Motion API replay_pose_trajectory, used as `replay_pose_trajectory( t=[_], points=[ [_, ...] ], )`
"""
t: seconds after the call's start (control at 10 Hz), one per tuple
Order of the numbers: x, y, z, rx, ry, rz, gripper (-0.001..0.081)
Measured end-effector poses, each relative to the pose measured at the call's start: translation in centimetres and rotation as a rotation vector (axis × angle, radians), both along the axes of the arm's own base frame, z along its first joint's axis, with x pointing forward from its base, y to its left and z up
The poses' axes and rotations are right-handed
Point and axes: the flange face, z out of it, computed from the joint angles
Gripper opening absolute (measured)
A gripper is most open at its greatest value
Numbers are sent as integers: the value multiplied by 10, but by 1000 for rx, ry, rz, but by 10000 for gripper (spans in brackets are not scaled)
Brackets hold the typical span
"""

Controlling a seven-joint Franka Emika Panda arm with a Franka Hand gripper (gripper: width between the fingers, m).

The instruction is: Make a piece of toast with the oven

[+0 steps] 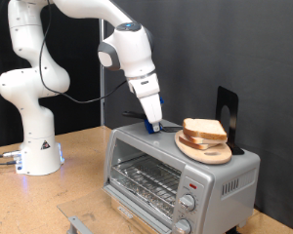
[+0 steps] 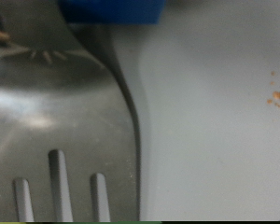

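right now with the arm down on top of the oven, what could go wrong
The end effector sits low on the oven roof, close to the wooden plate; a sideways move could knock the plate and its stacked bread off. Pressing further down could jam the fingers against the metal top.

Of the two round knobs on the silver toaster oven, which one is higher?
The upper round knob on the silver toaster oven front, just under the red mark; the other knob sits below it.
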Motion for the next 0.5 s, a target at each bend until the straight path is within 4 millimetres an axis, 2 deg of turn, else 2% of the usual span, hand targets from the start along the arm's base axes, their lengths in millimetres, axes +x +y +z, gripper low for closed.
replay_pose_trajectory(
  t=[0.5],
  points=[
    [-4, -2, 0, 1, 32, 6, 808]
  ],
)
